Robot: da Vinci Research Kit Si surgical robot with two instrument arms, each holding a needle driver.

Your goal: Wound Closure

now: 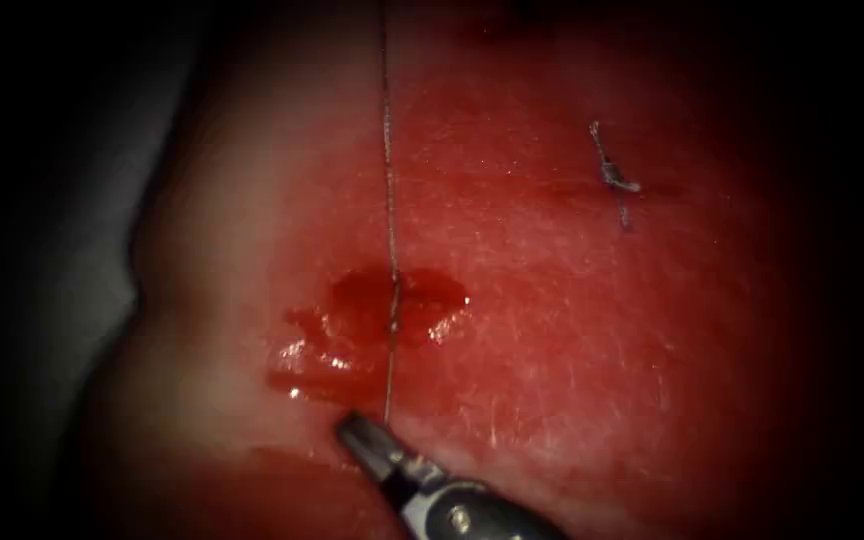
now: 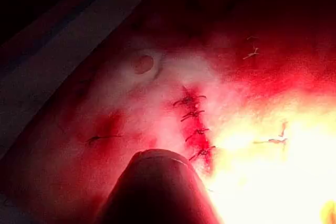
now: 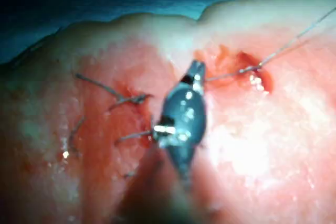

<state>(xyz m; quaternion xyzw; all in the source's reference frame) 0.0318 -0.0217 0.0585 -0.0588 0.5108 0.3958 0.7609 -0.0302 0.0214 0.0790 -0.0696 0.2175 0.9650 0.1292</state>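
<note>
My right tool comes up from the bottom edge, just below the small cut in the tissue, which is pooled with red fluid. Its jaws are shut on the thread. From the jaws the thread runs straight and taut across the cut and out of the top of the picture. It darkens where it meets the cut. In the right wrist view the same tool grips the thread close beside the cut. The left wrist view has only a dark rounded shaft over the tissue.
A tied stitch with short cut ends sits on the tissue to the upper right. The left wrist view has a closed cut with several stitches and single stitches nearby. The tissue's edge meets grey cloth at the left.
</note>
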